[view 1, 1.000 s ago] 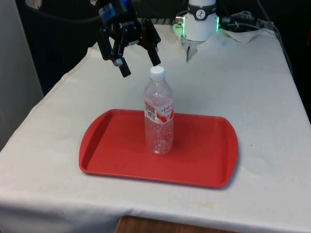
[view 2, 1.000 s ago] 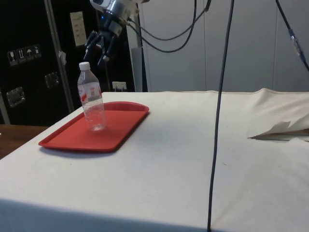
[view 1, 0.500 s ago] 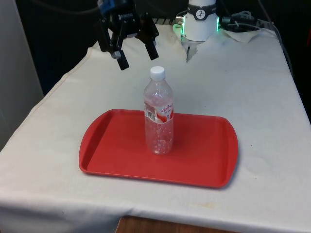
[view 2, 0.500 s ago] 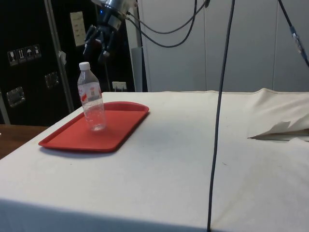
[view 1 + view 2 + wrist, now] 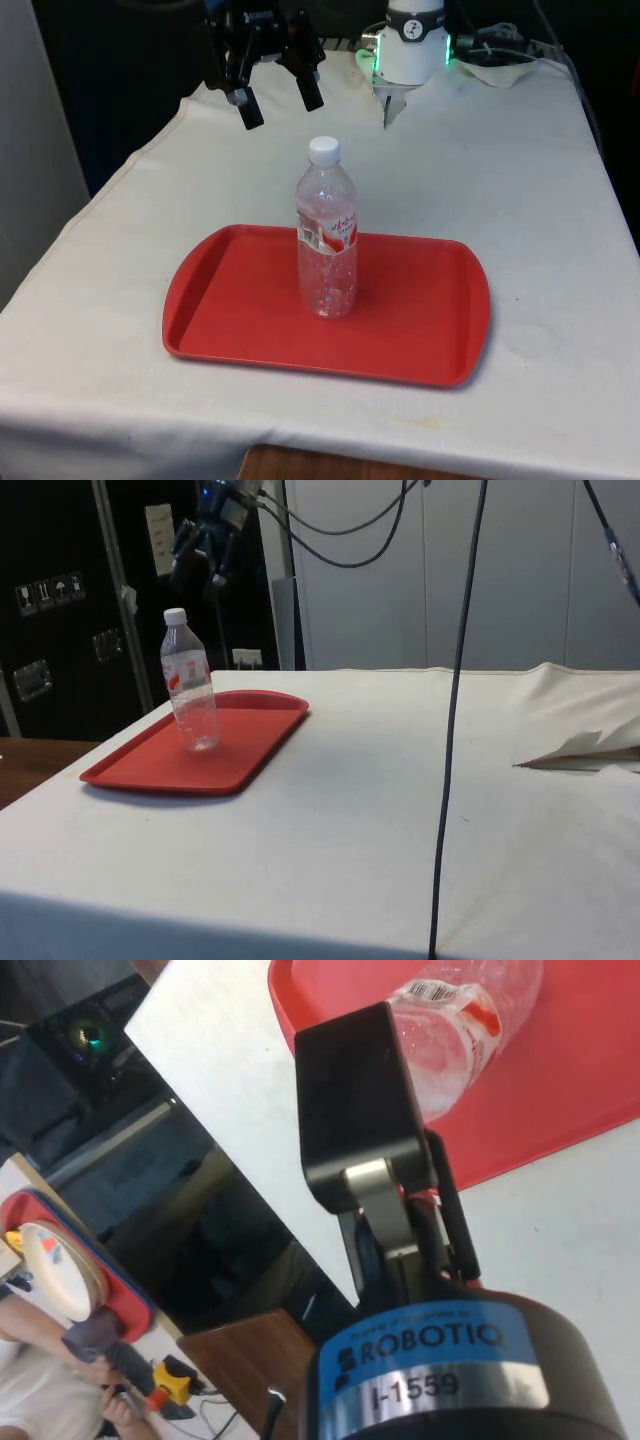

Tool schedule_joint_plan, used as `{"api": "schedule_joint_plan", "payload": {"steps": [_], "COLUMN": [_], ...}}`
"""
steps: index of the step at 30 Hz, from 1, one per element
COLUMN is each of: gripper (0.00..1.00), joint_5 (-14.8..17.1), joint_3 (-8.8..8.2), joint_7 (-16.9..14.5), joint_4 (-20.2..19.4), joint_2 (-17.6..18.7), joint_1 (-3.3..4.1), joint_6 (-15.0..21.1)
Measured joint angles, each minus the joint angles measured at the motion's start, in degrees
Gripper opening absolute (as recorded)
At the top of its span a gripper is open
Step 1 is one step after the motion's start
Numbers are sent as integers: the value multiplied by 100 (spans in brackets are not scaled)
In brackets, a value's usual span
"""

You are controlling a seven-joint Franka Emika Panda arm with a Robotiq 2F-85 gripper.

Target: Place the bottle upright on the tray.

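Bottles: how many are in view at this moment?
1. A clear plastic bottle with a white cap stands upright near the middle of the red tray; the open gripper hangs above, apart from it.

The gripper (image 5: 273,97) is all black, with two chunky linkage fingers (image 5: 246,106) ending in flat rectangular pads, and in the wrist view its round body (image 5: 440,1380) carries a blue label reading ROBOTIQ over a silver strip stamped I-1559. Close up, one finger (image 5: 355,1110) is a boxy black block on a grey metal link. The robot's base (image 5: 414,38) is a white cylinder with a green glow at its sides, and black cables (image 5: 340,555) loop off the arm.
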Motion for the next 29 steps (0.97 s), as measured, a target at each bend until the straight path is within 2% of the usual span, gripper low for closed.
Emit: {"api": "schedule_joint_plan", "payload": {"steps": [13, 29], "gripper": [100, 100], "joint_5": [-384, -974], "joint_3": [0, 17], "joint_7": [189, 527], "joint_4": [46, 132], "joint_2": [-97, -235], "joint_1": [63, 183], "joint_6": [0, 0]}}
